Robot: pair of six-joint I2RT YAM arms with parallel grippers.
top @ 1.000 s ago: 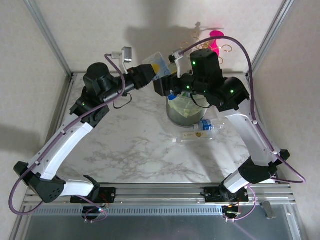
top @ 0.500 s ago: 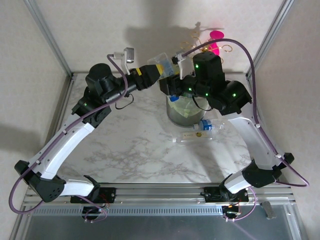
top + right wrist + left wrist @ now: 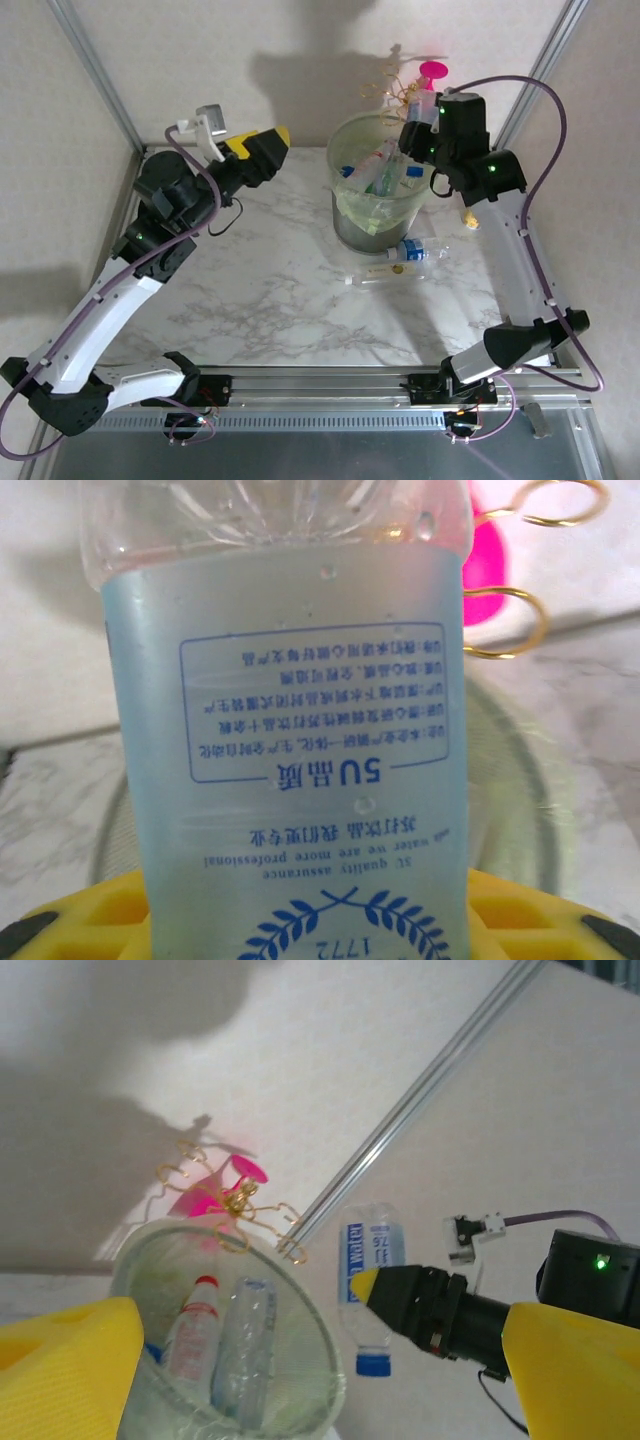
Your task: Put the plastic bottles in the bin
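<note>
Grey-veined marble tabletop [image 3: 270,290], plain white walls behind. From above, one round translucent bin [image 3: 352,232] with a yellowish bag liner stands at the back, just right of centre, bottles [image 3: 385,172] heaped inside, too tangled to count. Two more lie just near of it: a blue-capped one [image 3: 410,250] and a slim clear one [image 3: 378,276]. The left gripper [image 3: 272,150] hangs left of the bin, and the right gripper [image 3: 420,118] is over its far right rim.

Left wrist: yellow pads [image 3: 60,1360] spread wide, nothing between them. The right gripper clamps one blue-labelled bottle [image 3: 368,1260], cap down, beside the rim.

Right wrist: that smooth bottle sits between grid-textured yellow pads, with one pink-and-gold wire ornament [image 3: 490,515] behind.
</note>
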